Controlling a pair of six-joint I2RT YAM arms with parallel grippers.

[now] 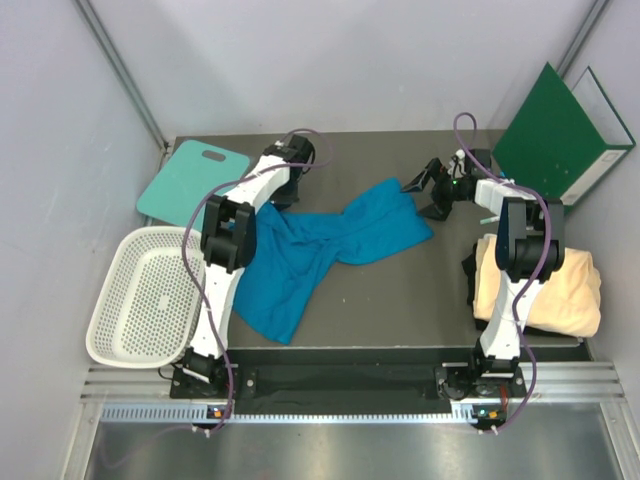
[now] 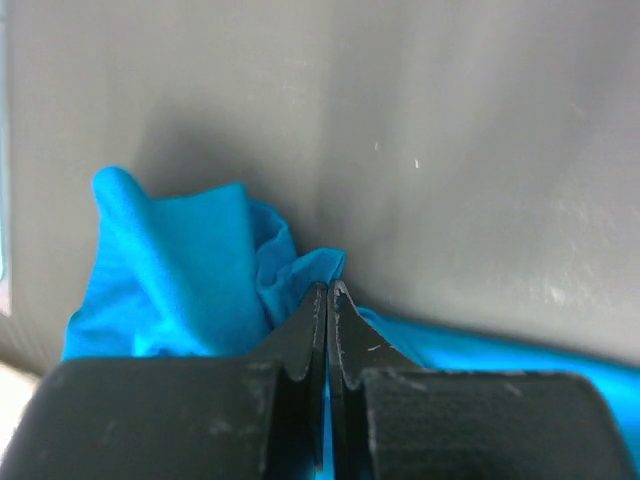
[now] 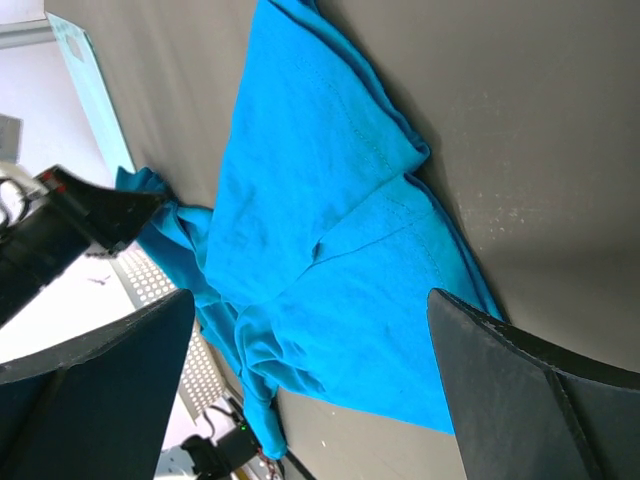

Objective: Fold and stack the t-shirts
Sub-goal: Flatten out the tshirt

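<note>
The blue t-shirt (image 1: 330,245) lies crumpled and unfolded across the middle of the surface (image 1: 400,320). One part trails toward the near edge and another spreads toward the right arm. The cream t-shirt (image 1: 550,290) rests as a folded bundle at the right side, partly beneath the right arm.

The left gripper (image 2: 328,300) is closed at the blue shirt's far-left edge. Its tips meet on a bunched fold of cloth, which it appears to pinch. The right gripper (image 3: 310,300) hovers by the shirt's far-right corner with its jaws spread wide, holding nothing.

Judged stage: the blue shirt is being spread flat before folding.

Risks:
- The left pinch takes only a small fold, so a firm pull could slip it free.
- If the right gripper closes on several layers, the cloth would draw out twisted rather than flat.
- A drag leftward could carry fabric onto the teal board (image 1: 195,175) or the basket (image 1: 140,295).
</note>
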